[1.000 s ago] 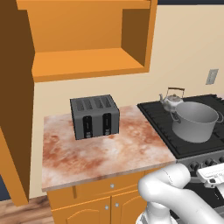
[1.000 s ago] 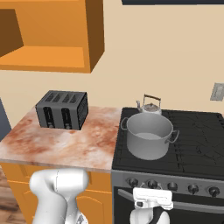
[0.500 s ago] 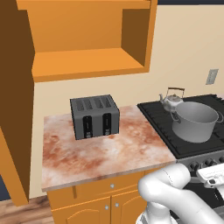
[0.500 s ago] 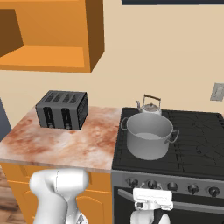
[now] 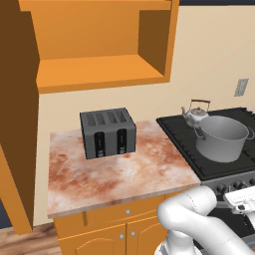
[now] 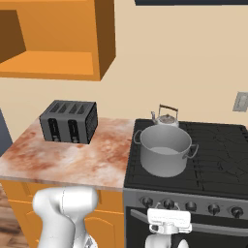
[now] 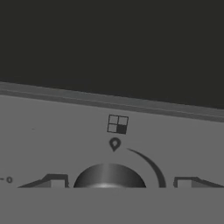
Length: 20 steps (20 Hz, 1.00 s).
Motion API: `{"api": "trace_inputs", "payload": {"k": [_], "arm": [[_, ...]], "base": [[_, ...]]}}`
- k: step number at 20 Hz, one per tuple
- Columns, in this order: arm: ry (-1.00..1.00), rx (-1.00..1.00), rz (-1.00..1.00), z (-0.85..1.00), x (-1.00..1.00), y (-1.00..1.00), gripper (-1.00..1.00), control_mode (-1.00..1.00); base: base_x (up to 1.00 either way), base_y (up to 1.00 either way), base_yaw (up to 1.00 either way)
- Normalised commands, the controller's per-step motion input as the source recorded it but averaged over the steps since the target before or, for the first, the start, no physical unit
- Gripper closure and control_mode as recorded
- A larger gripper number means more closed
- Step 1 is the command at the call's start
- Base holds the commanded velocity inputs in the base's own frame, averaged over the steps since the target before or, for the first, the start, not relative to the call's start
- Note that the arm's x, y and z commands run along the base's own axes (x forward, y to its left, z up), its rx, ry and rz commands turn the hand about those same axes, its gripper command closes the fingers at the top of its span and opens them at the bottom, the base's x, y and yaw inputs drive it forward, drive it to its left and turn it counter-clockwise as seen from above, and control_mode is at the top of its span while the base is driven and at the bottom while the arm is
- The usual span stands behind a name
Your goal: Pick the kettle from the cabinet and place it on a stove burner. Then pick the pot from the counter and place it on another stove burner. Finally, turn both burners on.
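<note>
No brand or lettering can be read; the grey stove front (image 7: 52,131) carries a small four-square burner symbol (image 7: 117,124) with one square dark, above a pointer mark and a rounded knob (image 7: 109,176). The gripper (image 7: 112,183) faces that knob, fingers apart on either side. On the black stove (image 6: 218,155), the shiny kettle (image 6: 165,116) stands behind the steel pot (image 6: 164,151), each on a grate. A dark toaster (image 5: 107,132) sits on the mottled reddish counter (image 5: 99,174) under the orange cabinet (image 5: 99,45).
</note>
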Motion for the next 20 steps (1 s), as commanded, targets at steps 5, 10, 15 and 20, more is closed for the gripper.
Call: {"api": "trace_inputs", "payload": {"k": [5,10,15,20], "arm": [[-0.03,0.06,0.07,0.1,0.0,-0.39,1.0,-1.0],[-0.06,0.11,0.14,0.02,0.0,-0.46,1.0,-1.0],[-0.05,0.14,0.14,0.03,0.0,-0.5,1.0,-1.0],[-0.04,0.15,0.12,0.0,-0.14,-0.45,1.0,-1.0]], "base": [[0.0,0.0,0.0],[0.0,0.0,0.0],[0.0,0.0,0.0],[0.0,0.0,0.0]]}}
